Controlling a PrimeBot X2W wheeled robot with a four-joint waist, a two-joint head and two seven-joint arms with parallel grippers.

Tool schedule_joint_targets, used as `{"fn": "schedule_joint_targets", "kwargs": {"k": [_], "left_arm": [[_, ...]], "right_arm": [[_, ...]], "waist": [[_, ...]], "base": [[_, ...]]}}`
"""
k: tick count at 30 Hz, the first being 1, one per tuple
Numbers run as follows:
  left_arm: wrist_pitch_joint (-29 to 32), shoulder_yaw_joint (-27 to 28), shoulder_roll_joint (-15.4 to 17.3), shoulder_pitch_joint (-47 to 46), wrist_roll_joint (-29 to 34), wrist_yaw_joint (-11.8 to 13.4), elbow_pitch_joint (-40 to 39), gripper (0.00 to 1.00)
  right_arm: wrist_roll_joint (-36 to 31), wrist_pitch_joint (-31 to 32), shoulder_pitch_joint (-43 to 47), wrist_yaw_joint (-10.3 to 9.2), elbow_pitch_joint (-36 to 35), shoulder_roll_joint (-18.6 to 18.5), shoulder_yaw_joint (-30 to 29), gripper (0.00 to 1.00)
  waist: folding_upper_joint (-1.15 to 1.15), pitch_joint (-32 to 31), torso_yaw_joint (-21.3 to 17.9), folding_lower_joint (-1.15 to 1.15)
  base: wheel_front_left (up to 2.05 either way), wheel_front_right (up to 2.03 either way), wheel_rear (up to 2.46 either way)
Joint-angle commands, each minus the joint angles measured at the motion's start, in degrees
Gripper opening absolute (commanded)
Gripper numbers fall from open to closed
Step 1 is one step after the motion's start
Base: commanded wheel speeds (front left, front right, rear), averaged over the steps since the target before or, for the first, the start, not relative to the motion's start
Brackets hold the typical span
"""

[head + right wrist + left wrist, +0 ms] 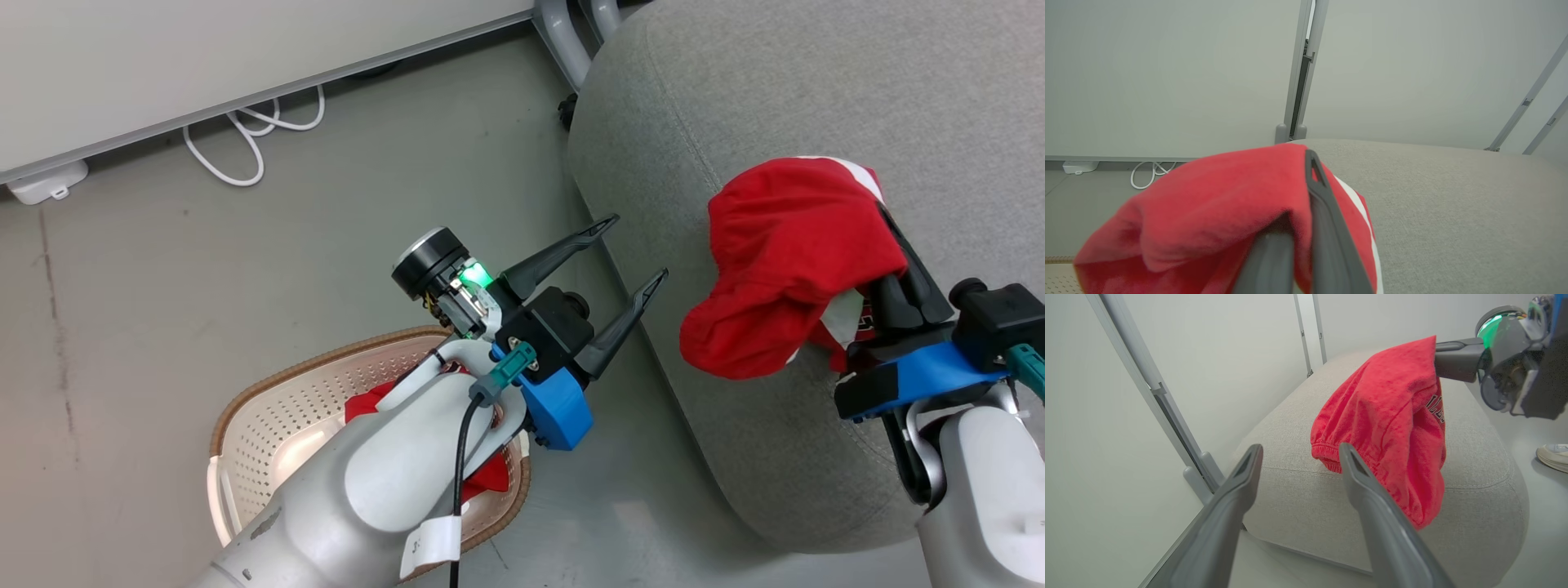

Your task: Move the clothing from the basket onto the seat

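Left gripper (638, 247), fingers apart, empty, sat between basket (269, 425) at 7 o'clock and seat (816, 98) at 2; its forearm (392, 474) covered part of basket. Right gripper (894, 245) at 3 clamped clothing (784, 261) over seat; white cable (253, 135) at 11.

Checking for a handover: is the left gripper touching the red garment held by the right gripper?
Apart. In the head view, grey seat shows between the open left gripper and the red garment that the right gripper holds.

Bunched red garment (784, 261) dangling over the grey seat (816, 90) edge; more red cloth (366, 404) down in the cream basket (269, 408) beside that seat.
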Motion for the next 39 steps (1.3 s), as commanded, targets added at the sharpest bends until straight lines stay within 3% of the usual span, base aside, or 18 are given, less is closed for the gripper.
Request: {"fn": "schedule_joint_targets", "kwargs": {"k": [1, 13, 20, 29, 39], "left_arm": [[-0.16, -0.33, 0.15, -0.42, -0.01, -0.36, 0.04, 1.0], [-0.16, -1.13, 0.04, 0.04, -0.09, -0.45, -0.53, 1.0], [-0.16, -0.89, 0.81, -1.3, 0.99, -0.17, -1.61, 1.0], [0.12, -0.58, 2.16, -5.99, 2.79, 0.33, -3.31, 1.0], [3.02, -0.32, 5.44, -12.47, 5.49, 0.46, -8.96, 1.0]], "right_arm": [[-0.05, -0.22, 0.86, 0.01, -0.49, 0.23, -0.78, 0.0], [-0.07, -0.22, 2.11, 0.01, -1.05, 0.88, -3.03, 0.0], [0.3, -0.22, -1.55, 0.01, -2.83, 0.6, -4.1, 0.0], [1.71, -0.22, -15.17, 0.01, -7.51, -0.44, -12.0, 0.0], [2.76, -0.21, -29.54, 0.01, -9.36, -6.33, -24.94, 0.0]], "waist": [[0.0, 0.1, -0.67, 0.0], [0.0, 0.19, -1.63, 0.0], [0.0, 2.59, -1.75, 0.0], [0.0, 12.23, -1.6, 0.0], [0.0, 24.95, -1.09, 0.0]], "base": [[0.0, 0.0, 0.0], [0.0, 0.0, 0.0], [0.0, 0.0, 0.0], [0.0, 0.0, 0.0], [0.0, 0.0, 0.0]]}}
